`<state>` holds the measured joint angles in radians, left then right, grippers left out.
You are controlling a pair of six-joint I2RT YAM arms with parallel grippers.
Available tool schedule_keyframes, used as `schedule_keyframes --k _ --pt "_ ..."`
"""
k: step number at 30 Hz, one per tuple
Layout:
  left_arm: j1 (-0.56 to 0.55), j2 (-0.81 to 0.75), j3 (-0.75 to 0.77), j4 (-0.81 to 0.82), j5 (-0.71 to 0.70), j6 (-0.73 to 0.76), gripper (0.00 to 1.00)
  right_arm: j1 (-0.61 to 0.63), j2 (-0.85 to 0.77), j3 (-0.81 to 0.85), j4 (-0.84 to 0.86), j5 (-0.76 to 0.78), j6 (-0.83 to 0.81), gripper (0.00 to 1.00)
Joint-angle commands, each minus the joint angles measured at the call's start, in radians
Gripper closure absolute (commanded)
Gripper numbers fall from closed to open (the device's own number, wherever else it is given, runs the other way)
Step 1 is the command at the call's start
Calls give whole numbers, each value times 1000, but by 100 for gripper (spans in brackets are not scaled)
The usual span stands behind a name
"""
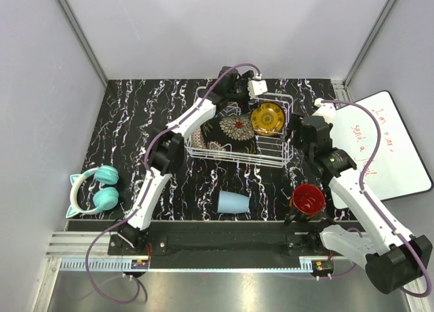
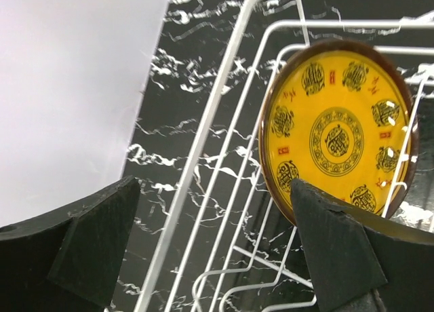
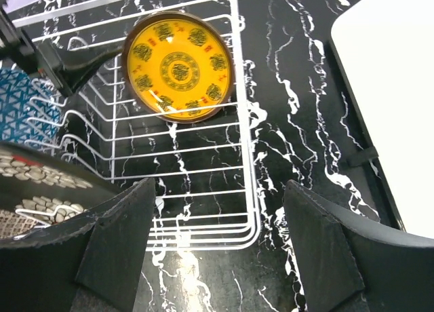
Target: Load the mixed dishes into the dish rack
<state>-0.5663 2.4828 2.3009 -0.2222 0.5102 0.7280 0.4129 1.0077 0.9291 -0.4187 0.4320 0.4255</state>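
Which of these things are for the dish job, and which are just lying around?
For the job: white wire dish rack, yellow ornate round plate, black square floral plate, blue patterned bowl, light-blue cup, red-inside dark mug.
Just lying about: teal cat-ear headphones, white writing board.

The white wire rack (image 1: 271, 159) holds a yellow plate (image 1: 266, 118) at its two o'clock and a black floral plate (image 1: 230, 130) at its centre. At the rack's six o'clock a light-blue cup (image 1: 233, 203) lies on its side. At four o'clock stands a red-inside mug (image 1: 307, 199).
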Motion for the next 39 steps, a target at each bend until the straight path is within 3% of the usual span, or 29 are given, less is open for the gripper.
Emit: schedule_keyframes --k 1,9,13,19,25,27,31,39 --pt "5 33 83 37 25 -6 1 -39 -17 34 -2 -64 29 16" --pt "2 65 120 -61 91 5 1 -49 -54 22 -54 -79 19 16" --pt "-15 33 56 -129 128 37 1 -72 3 56 -101 -53 22 16" --pt "-23 5 23 -172 137 62 1 -206 215 198 -146 -72 32 17" --pt "-24 -7 14 -206 143 112 3 -210 552 501 -248 -91 33 16" --pt "-24 -12 8 -206 145 114 3 -212 611 522 -262 -134 45 17" --pt "-24 -12 8 -210 160 114 9 -212 623 490 -256 -168 52 17" --pt "-24 21 68 -210 244 131 35 -212 611 432 -246 -145 53 18"
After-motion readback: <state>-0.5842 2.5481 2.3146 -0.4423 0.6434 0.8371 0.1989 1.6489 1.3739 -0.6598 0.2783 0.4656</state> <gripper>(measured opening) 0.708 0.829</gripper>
